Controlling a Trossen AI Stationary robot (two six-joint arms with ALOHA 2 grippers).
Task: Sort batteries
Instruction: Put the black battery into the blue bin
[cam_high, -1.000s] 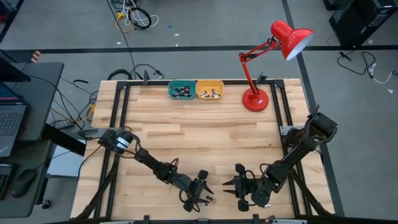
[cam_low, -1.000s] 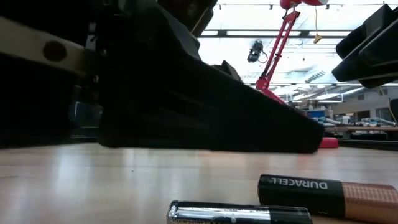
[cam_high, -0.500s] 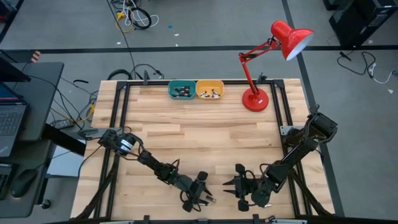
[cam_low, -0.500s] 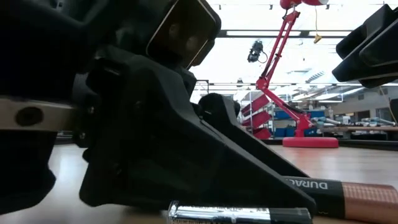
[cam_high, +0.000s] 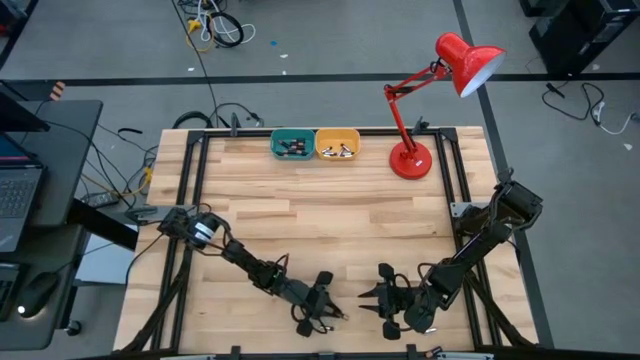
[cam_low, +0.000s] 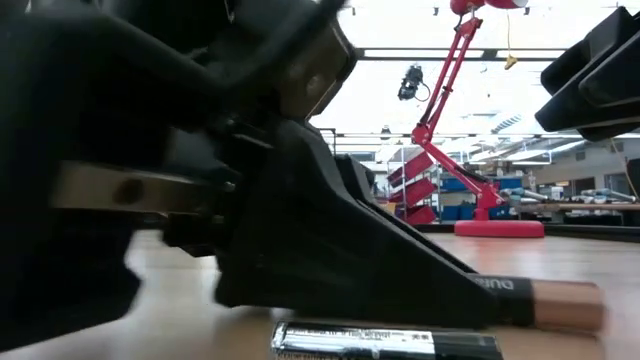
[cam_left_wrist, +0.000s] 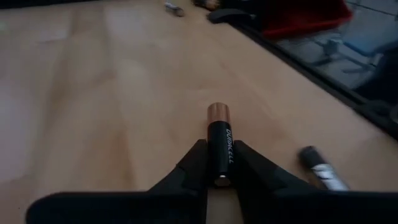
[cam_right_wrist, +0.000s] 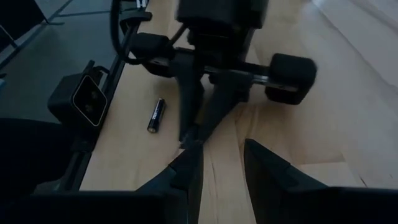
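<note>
A black-and-copper battery (cam_left_wrist: 219, 134) lies near the table's near edge, with my left gripper (cam_left_wrist: 219, 149) shut on it; the low view shows its copper end (cam_low: 566, 305) sticking out past the fingers. A second, dark battery (cam_low: 385, 342) lies loose on its side just beside it (cam_left_wrist: 320, 174). My right gripper (cam_high: 372, 298) hangs open a little to the right of the left gripper (cam_high: 328, 312), above the wood, with nothing between its fingers (cam_right_wrist: 186, 168). More batteries lie in the teal bin (cam_high: 291, 144) and the yellow bin (cam_high: 337, 144). My left gripper pinches the battery's black body (cam_left_wrist: 219, 163) between its two fingers (cam_left_wrist: 194, 167), at the end away from the copper cap. The fingers come slanting down from the table's left and lie along the battery. The battery is level at the table top; whether it is lifted clear does not show.
A red desk lamp (cam_high: 410, 160) stands at the far right, its base on the wood. The two bins sit side by side at the far edge. A black frame rail (cam_high: 455, 200) runs along the table's sides. Bare wood lies between the bins and the grippers.
My left gripper has sunk a little onto the table and shut its fingers on the black-and-copper battery, which stays where it lay. The loose dark battery has not moved.
</note>
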